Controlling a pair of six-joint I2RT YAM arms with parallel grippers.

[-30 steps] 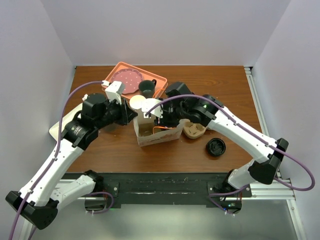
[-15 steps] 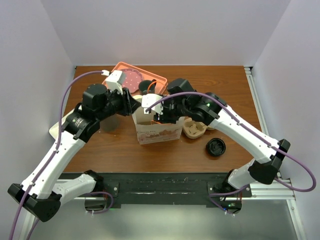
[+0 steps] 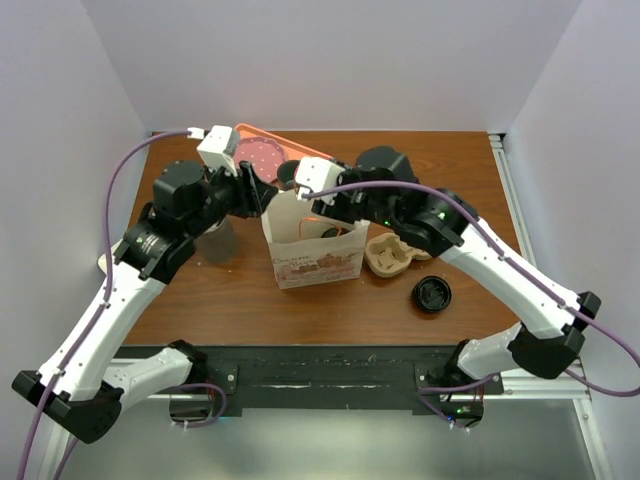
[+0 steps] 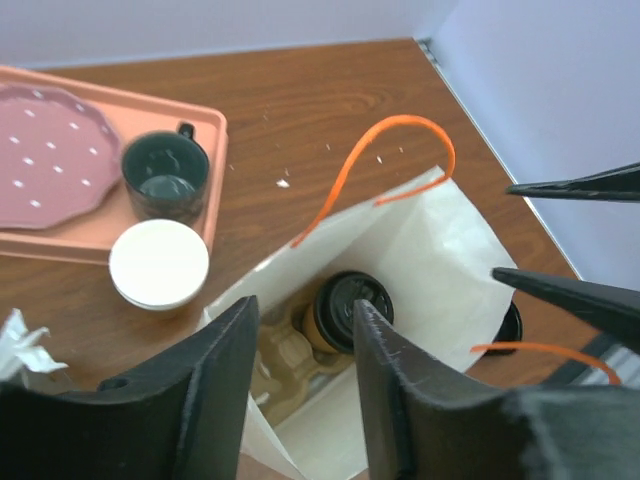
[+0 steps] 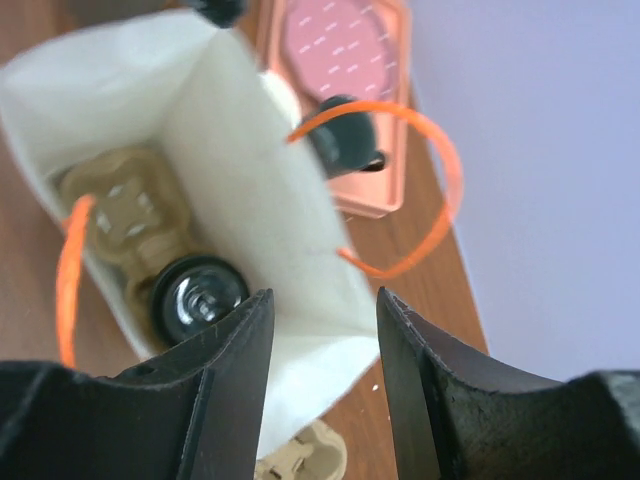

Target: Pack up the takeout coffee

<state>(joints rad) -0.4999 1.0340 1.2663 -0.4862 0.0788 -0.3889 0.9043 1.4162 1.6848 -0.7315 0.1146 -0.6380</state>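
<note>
The takeout coffee (image 4: 349,309), a tan cup with a black lid (image 5: 197,297), stands inside a white paper bag (image 3: 312,262) in a cardboard carrier (image 5: 120,205). The bag is upright at the table's middle, and its orange handles (image 4: 395,125) arch over the mouth. My left gripper (image 4: 305,320) hangs open over the bag's left rim with nothing between its fingers. My right gripper (image 5: 322,305) hovers over the bag's far right corner with its jaws apart. The bag's wall (image 5: 300,290) shows under the gap, and nothing is pinched.
An orange tray (image 3: 317,157) at the back holds a pink plate (image 3: 262,158) and a dark green mug (image 4: 165,178). A white round lid (image 4: 158,263) lies by the tray. A second cardboard carrier (image 3: 388,255) and a loose black lid (image 3: 432,294) lie right of the bag.
The left gripper's jaws have opened while it rose toward the back. The right gripper has also lifted. The bag now stands taller and more upright than a second ago.
</note>
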